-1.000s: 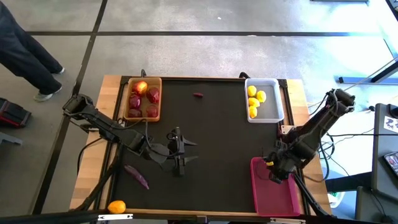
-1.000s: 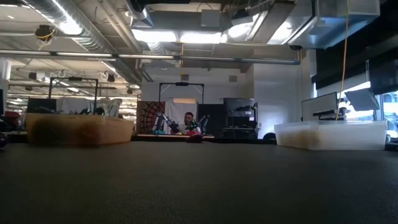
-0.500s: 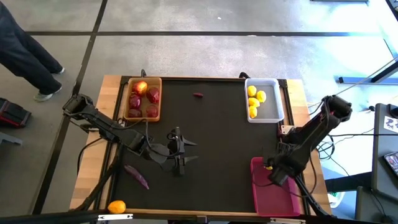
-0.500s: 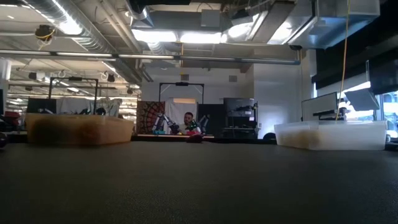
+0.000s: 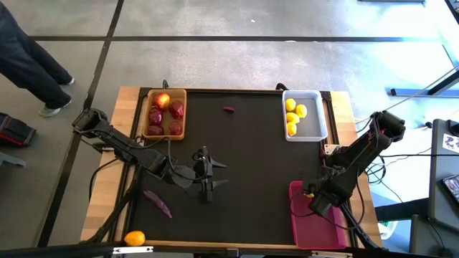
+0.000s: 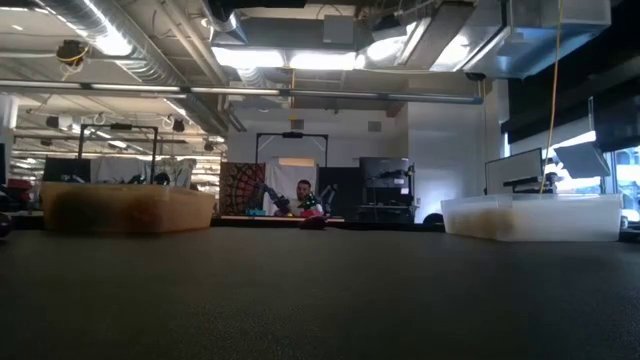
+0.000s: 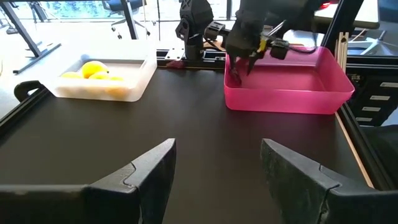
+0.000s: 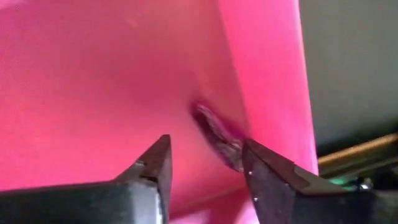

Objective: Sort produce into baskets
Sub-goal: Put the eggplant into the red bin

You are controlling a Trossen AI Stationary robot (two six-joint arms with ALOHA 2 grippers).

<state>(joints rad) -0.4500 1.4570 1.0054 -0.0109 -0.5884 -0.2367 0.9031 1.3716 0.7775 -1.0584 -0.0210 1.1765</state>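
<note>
My right gripper [image 5: 311,203] is open over the far left part of the magenta-pink bin [image 5: 326,233]. A thin dark purple-red piece [image 8: 214,135] lies on the bin's floor against its wall, just beyond the fingertips. My left gripper [image 5: 215,175] is open and empty above the mat, left of centre. The tan wooden basket [image 5: 164,129] holds dark red round fruits [image 5: 155,117]. The white bin [image 5: 315,127] holds yellow fruits [image 5: 292,117]. On the mat lie a long purple piece [image 5: 158,203], a small one [image 5: 229,110] and an orange fruit [image 5: 134,238].
The baskets stand at the mat's far left, far right and near right. The mat's middle is bare between them. A person's legs [image 5: 29,64] show on the floor beyond the table's far left corner. The right arm's cables [image 5: 337,147] lie beside the pink bin.
My right gripper has moved a little toward the table's near edge, farther over the pink bin, and its elbow has swung outward to the right. The left arm has kept still.
</note>
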